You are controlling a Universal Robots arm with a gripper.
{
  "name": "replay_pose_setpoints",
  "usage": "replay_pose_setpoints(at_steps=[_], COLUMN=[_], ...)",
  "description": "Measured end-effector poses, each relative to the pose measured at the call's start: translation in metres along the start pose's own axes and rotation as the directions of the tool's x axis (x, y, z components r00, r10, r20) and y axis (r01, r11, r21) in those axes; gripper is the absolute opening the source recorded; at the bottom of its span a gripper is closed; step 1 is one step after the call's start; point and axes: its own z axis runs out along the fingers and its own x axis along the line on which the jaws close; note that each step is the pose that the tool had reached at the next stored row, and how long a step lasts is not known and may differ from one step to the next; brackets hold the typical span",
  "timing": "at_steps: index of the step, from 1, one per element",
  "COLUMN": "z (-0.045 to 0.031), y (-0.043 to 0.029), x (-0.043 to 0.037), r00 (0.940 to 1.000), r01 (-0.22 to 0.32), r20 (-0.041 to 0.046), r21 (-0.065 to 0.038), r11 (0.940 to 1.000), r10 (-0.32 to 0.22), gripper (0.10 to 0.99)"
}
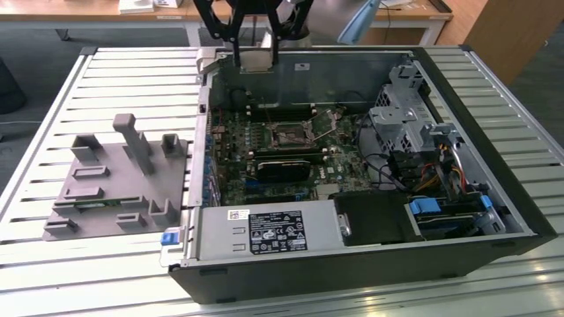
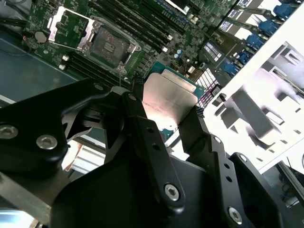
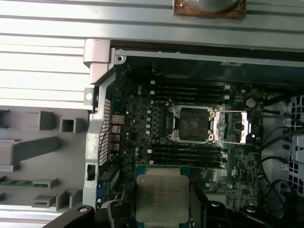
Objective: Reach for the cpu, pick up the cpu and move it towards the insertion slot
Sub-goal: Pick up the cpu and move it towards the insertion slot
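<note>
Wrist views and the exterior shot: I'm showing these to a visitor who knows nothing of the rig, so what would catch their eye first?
Most striking is the flat square silver-topped cpu clamped in the black claw, held above the green motherboard. Next comes the square silver-framed insertion slot with its dark centre, its cover swung open beside it. In the exterior view, the open black computer case lies on a slatted metal table beside a grey plastic tray.

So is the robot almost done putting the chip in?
Partly. The picking up is done: the tool grips the cpu above the open computer case. In hand: carrying it over the board. Left: the slot is open and bare, with the cpu off to one side.
</note>
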Motion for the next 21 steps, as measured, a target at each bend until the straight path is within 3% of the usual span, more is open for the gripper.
replay_pose_setpoints(at_steps=[6,14,21], z=[0.0007,0.0023,0.0036], y=[0.0093,0.0282,0.0384], x=[-0.0039,-0.0081,-0.0240], r00=[1.0000,1.0000,1.0000], r01=[0.000,0.002,0.002], r20=[0.0000,-0.0002,-0.0002], r21=[0.000,0.000,0.000], r11=[1.0000,1.0000,1.0000], r10=[0.000,-0.002,-0.002], gripper=[0.541,0.541,0.541])
